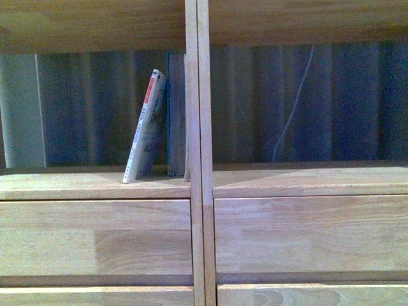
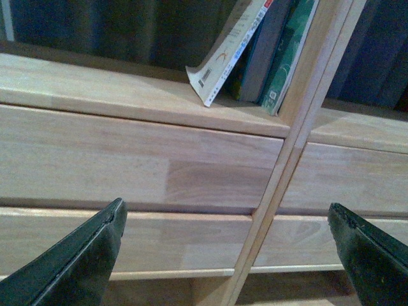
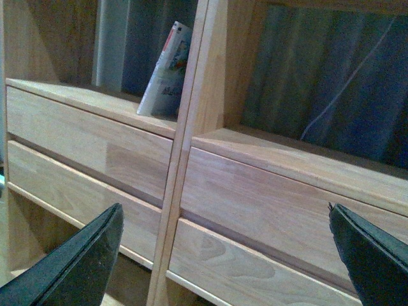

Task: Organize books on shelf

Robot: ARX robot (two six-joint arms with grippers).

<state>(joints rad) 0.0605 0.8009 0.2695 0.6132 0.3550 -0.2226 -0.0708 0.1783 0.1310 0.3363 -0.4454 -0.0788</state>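
With both grippers spread and empty, we should nudge the leaning paperback (image 1: 145,127) upright toward 3 o'clock against the teal book (image 1: 169,115)

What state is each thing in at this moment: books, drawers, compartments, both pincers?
White paperback: tilted, leaning right against the other books.
Teal-blue book: upright, by the centre divider.
Drawer fronts: closed.
Left compartment: holds the books at its right end.
Right compartment: no books visible.
Left pincer: open, holding nothing.
Right pincer: open, holding nothing.
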